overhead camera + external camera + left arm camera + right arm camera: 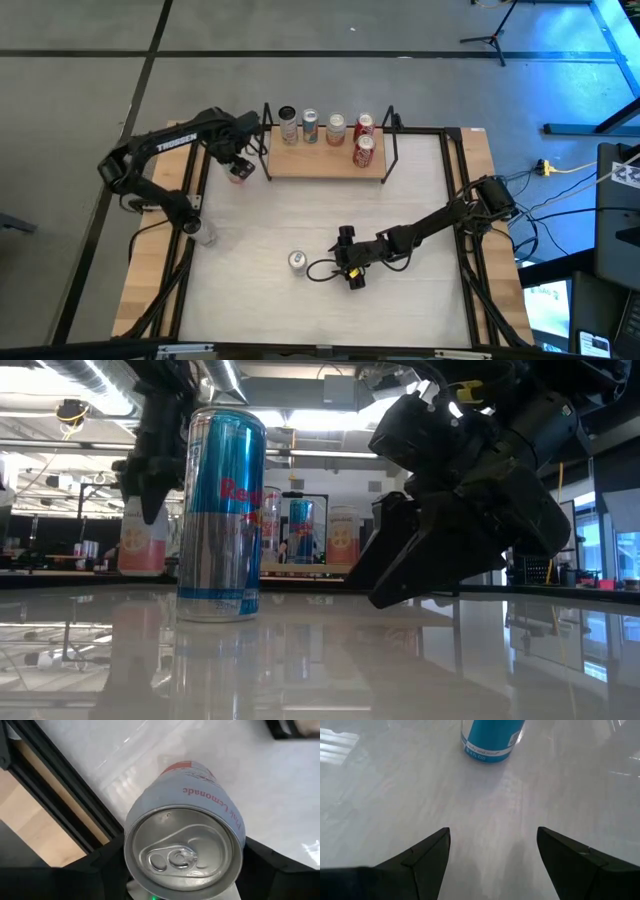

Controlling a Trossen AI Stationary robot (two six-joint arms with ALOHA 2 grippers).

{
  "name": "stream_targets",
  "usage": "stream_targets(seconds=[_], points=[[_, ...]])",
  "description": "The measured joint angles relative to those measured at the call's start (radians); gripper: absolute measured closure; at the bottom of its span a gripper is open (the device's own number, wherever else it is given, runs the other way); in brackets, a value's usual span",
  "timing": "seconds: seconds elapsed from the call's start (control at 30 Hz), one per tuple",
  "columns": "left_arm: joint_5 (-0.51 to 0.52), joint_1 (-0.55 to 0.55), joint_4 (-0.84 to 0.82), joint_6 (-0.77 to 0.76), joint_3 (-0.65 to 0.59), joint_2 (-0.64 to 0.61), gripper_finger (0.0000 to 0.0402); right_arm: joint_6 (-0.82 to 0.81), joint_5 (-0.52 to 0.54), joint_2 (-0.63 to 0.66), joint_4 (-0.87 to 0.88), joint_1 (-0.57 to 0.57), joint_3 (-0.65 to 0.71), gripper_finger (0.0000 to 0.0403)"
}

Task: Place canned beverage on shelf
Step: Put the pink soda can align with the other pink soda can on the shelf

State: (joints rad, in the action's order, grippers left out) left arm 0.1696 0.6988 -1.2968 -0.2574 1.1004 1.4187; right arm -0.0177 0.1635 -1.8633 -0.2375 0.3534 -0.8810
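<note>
My left gripper (238,168) is shut on a pink lemonade can (183,855) just off the left end of the light-wood shelf (325,165), by its black rod upright. The can also shows far off in the low view (141,545). Several cans (336,126) stand upright on the shelf board. A blue and silver can (222,515) stands upright on its base on the white table, also in the high view (297,262). My right gripper (492,857) is open and empty, low over the table just right of that can (490,740), fingers pointing at it. My left gripper pinches the pink can's side wall just below its top rim (131,870) between its two fingers, one on each side. The fingers (100,870) come from above, pointing down along the can. The can stays upright, top up; whether its base touches the table I cannot tell.
A black frame rail (65,802) and the wooden table edge (150,260) run along the left side. A small clear object (207,234) lies near the left arm's base. The white tabletop (420,200) between the shelf and my right arm is open.
</note>
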Motion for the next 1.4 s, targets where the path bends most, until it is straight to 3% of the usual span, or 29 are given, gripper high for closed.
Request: stream_targets(seconds=[0.4, 0.63, 0.87, 1.1, 1.4], points=[[-0.049, -0.305, -0.097, -0.140, 0.001, -0.219, 0.0140, -0.001, 0.000, 0.001, 0.000, 0.000, 0.000, 0.0109], [-0.033, -0.533, -0.058, -0.291, 0.001, -0.253, 0.0140, -0.002, 0.000, 0.003, 0.022, 0.000, 0.000, 0.0109], [0.049, -0.718, 0.056, -0.368, 0.002, -0.225, 0.0140, -0.058, 0.000, 0.079, 0.183, 0.000, -0.001, 0.0109], [0.081, -0.787, 0.242, -0.319, 0.002, -0.132, 0.0140, -0.135, -0.010, 0.159, 0.383, 0.042, 0.000, 0.0109], [0.078, -0.811, 0.435, -0.188, 0.002, 0.047, 0.0140, -0.135, -0.010, 0.205, 0.475, 0.060, 0.009, 0.0109]])
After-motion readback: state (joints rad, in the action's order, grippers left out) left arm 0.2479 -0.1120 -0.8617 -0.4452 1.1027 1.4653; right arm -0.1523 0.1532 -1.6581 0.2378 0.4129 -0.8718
